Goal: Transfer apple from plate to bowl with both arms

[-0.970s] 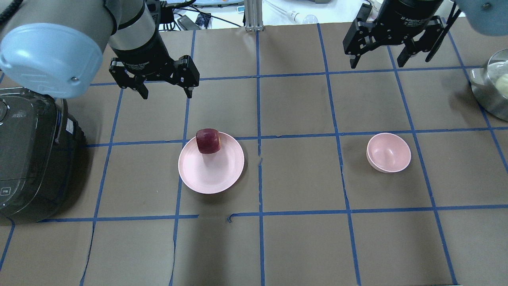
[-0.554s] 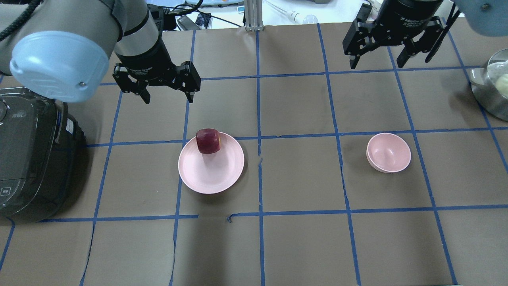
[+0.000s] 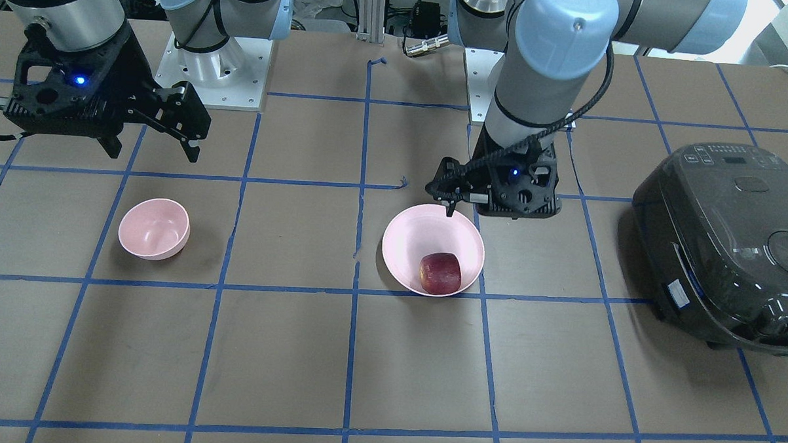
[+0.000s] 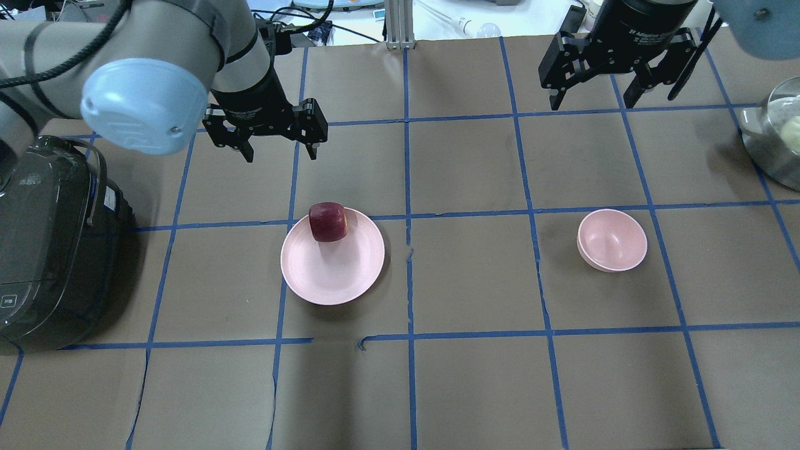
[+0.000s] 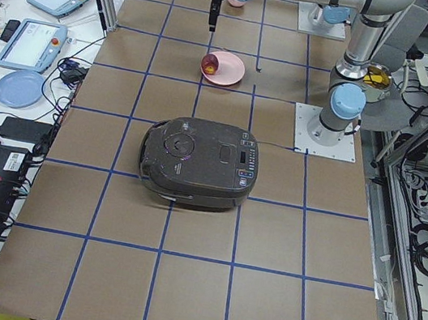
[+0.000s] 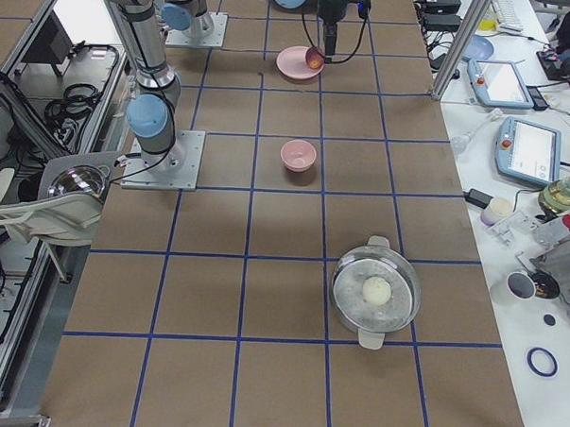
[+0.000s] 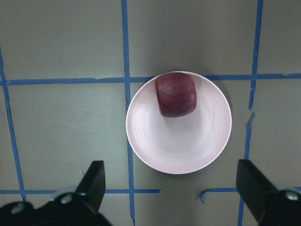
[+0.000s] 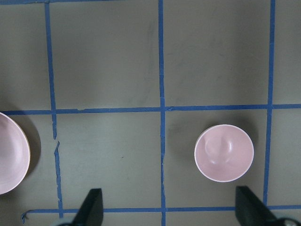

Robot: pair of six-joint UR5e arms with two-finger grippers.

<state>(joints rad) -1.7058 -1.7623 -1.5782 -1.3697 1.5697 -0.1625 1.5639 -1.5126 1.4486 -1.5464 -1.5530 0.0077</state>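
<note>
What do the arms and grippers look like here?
The left arm and right arm: silver-grey tubes with light blue round joint caps; a black cable runs along the left. The left gripper and right gripper: black, two-fingered, white lettering, blue light.

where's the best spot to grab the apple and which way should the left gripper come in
Straight down from above seems best, closing across the rounded sides of the apple at its widest part. It sits free on the shallow plate, near the rim farthest from the robot; that low rim should hardly get in the way. The left gripper is open, pointing down.
</note>
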